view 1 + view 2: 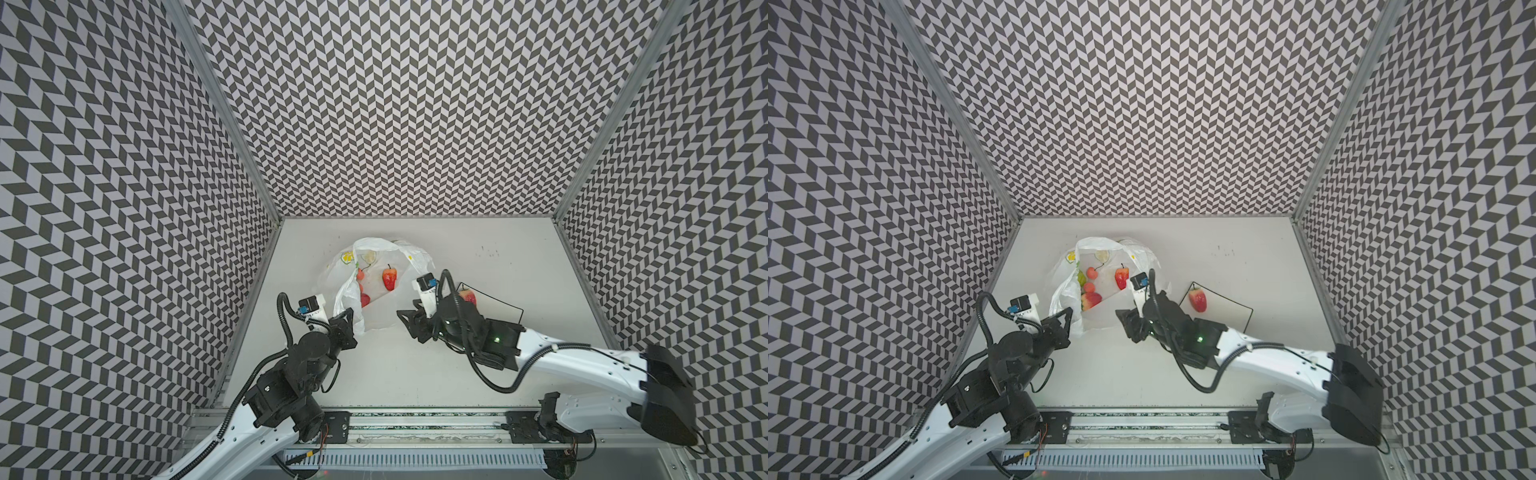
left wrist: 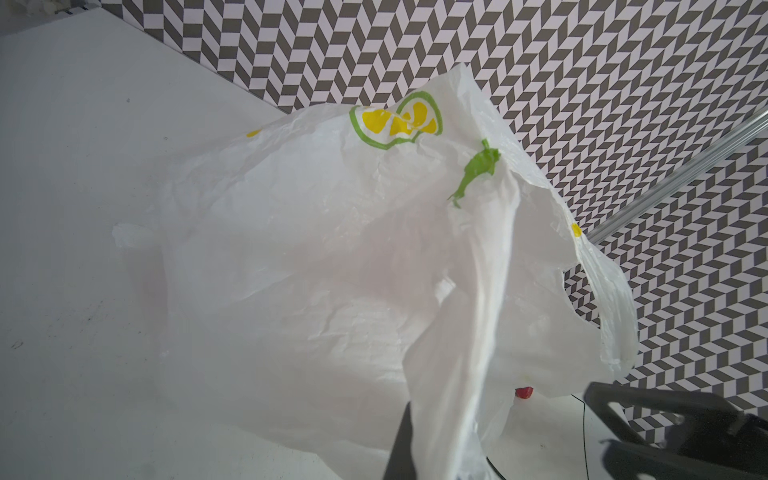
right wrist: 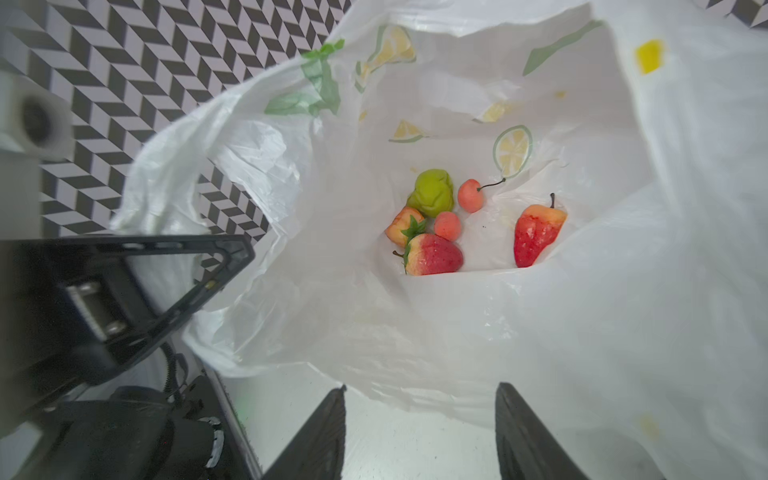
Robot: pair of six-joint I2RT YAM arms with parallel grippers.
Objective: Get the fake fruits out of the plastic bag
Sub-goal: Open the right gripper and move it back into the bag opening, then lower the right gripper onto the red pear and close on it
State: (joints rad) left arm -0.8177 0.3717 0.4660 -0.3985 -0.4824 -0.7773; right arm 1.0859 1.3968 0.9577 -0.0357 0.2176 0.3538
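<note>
The left pincer [image 1: 348, 319] is clamped on the near-left edge of the plastic bag [image 1: 345, 293] and holds that strip of film up off the bench [image 1: 415, 374]. I judge this is meant to prop the mouth open toward the right arm. The right pincer [image 3: 419, 392] hovers at the near lip of the mouth, jaws apart with nothing between them, aimed into the bag.

On the bag's floor a yellow-green pear [image 3: 432, 193], two cherries [image 3: 470, 195] [image 3: 448, 225] and two strawberries [image 3: 434, 255] [image 3: 403, 226] lie bunched together at the left, close under the raised wall. A red, pepper-shaped fruit [image 3: 536, 235] lies apart to their right. A third strawberry [image 1: 1198, 300] is already out, resting on the black-bordered sheet [image 1: 1229, 309] to the right of the bag.

The lone fruit in the bag has bare film on most sides, so it looks the easier reach. The bunch leaves little gap for a jaw to enter. The near lip lies low across the way in, and loose film there could catch the jaws. The near bench is open for pulling back.
</note>
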